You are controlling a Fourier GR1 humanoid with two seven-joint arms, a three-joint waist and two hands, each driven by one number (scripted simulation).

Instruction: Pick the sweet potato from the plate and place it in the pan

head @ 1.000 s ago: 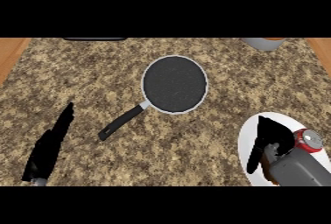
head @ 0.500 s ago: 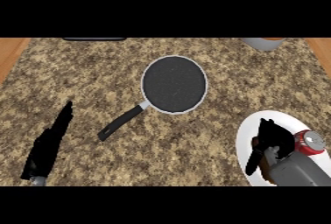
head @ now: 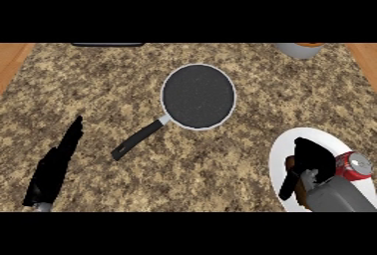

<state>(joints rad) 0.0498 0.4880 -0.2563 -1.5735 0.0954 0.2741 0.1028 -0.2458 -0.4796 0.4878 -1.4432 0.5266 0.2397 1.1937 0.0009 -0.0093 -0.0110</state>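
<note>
Right hand (head: pixel 313 158): over the plate (head: pixel 283 149), fingers curled on the sweet potato (head: pixel 291 163).
Left hand (head: pixel 55 164): flat, fingers straight, empty.
Pan (head: pixel 199 96): empty.

The speckled brown granite worktop (head: pixel 110 99) carries a black frying pan (head: pixel 198 96) near its middle, handle pointing toward the front left. A white plate (head: pixel 283 152) sits at the front right corner. A grey container (head: pixel 298 49) stands at the back right edge.

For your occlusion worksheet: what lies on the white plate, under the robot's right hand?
On the plate, a brown sliver of sweet potato peeks out beside the right hand. The hand's fingers cover the rest, so its shape stays hidden.
</note>
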